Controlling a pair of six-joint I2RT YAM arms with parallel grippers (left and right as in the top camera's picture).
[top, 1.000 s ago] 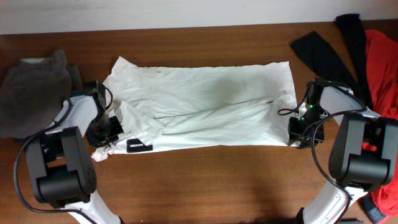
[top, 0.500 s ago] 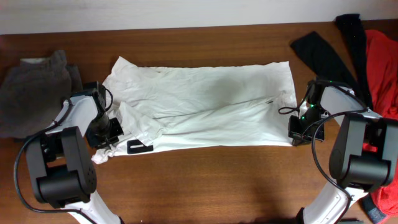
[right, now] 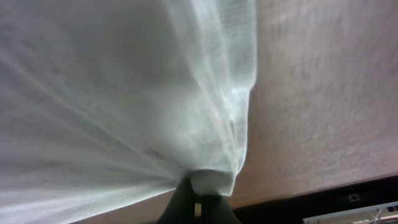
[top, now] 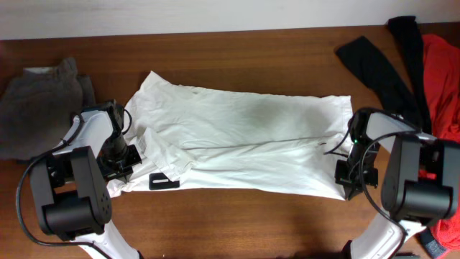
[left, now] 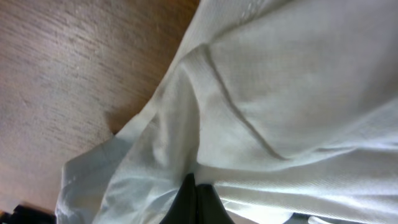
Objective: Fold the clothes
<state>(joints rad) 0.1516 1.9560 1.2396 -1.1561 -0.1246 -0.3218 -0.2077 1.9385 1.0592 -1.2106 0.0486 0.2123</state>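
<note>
Tabletop (top: 251,224) of brown wood under T-shirt (top: 244,137)

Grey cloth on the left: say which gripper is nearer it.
Left. The left gripper sits close by the grey cloth, shut on the white shirt; the right gripper holds the shirt's far end.

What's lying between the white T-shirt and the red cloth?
A long black garment lies on the table between the white T-shirt and the orange-red garment. Lower down, the right arm stands there too. The overhead view shows it.
</note>
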